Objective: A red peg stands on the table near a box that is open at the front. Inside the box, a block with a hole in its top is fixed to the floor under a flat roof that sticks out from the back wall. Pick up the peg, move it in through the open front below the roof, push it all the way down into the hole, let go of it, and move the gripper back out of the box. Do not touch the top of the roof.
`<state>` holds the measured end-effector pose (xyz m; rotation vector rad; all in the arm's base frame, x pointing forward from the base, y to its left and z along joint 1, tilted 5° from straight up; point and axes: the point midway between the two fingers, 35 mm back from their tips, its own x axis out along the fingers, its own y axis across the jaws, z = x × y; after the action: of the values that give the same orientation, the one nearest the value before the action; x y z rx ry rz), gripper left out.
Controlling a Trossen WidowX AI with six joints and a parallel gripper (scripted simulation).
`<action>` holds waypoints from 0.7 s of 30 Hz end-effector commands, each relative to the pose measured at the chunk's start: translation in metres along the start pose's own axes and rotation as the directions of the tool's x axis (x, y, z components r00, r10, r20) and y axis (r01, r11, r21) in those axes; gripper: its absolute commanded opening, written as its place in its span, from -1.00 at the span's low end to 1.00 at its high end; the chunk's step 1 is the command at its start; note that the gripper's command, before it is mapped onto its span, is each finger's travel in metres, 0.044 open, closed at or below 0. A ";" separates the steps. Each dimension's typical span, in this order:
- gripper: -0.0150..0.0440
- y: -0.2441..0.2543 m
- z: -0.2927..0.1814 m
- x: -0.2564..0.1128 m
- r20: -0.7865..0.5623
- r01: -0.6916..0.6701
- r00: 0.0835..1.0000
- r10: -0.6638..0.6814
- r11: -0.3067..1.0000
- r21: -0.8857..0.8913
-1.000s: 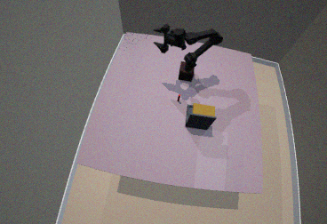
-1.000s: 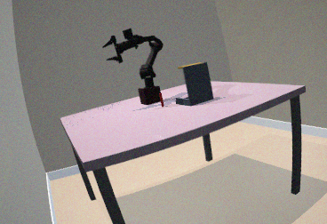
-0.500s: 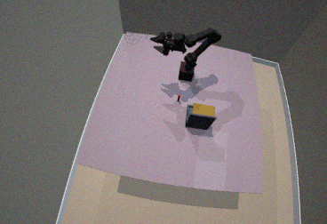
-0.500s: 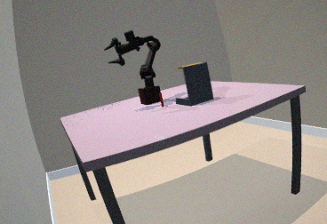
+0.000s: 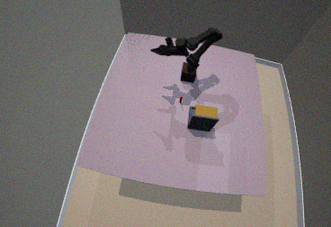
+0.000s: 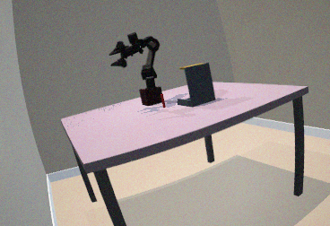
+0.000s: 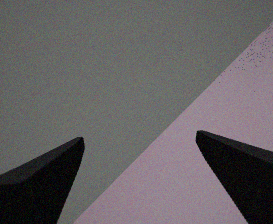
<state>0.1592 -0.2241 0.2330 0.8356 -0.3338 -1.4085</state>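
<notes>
The red peg [image 5: 181, 99] [image 6: 163, 100] stands on the table near the arm's base, between the base and the box. The box [image 5: 202, 123] [image 6: 200, 83] is dark grey with a tall wall. Its flat yellow roof [image 5: 206, 111] [image 6: 192, 65] sticks out from the top of that wall. The block and its hole cannot be made out. My gripper [image 5: 153, 50] [image 6: 112, 59] [image 7: 141, 139] is open and empty, raised high above the table, well away from the peg and the box. The wrist view shows neither peg nor box.
The pink table [image 5: 135, 136] [image 6: 121, 131] [image 7: 187, 175] carries the arm's dark red base [image 5: 188, 74] [image 6: 151, 97]. Shadows of the arm and box fall across the tabletop. A table edge crosses the wrist view diagonally.
</notes>
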 end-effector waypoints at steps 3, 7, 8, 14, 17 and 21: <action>1.00 0.001 -0.021 -0.002 -0.063 -0.039 0.998 0.026 0.973 -0.227; 1.00 0.002 -0.032 -0.004 -0.098 -0.073 0.994 0.040 0.932 -0.355; 1.00 0.002 -0.035 -0.004 -0.106 -0.082 0.993 0.044 0.919 -0.386; 1.00 0.003 -0.051 -0.008 -0.158 -0.143 0.985 0.065 0.817 -0.559; 1.00 0.004 -0.060 -0.010 -0.184 -0.176 0.980 0.074 0.752 -0.635; 1.00 0.004 -0.070 -0.013 -0.218 -0.221 0.972 0.086 0.653 -0.725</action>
<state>0.1996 -0.1962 0.1991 0.3123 0.2205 -1.2021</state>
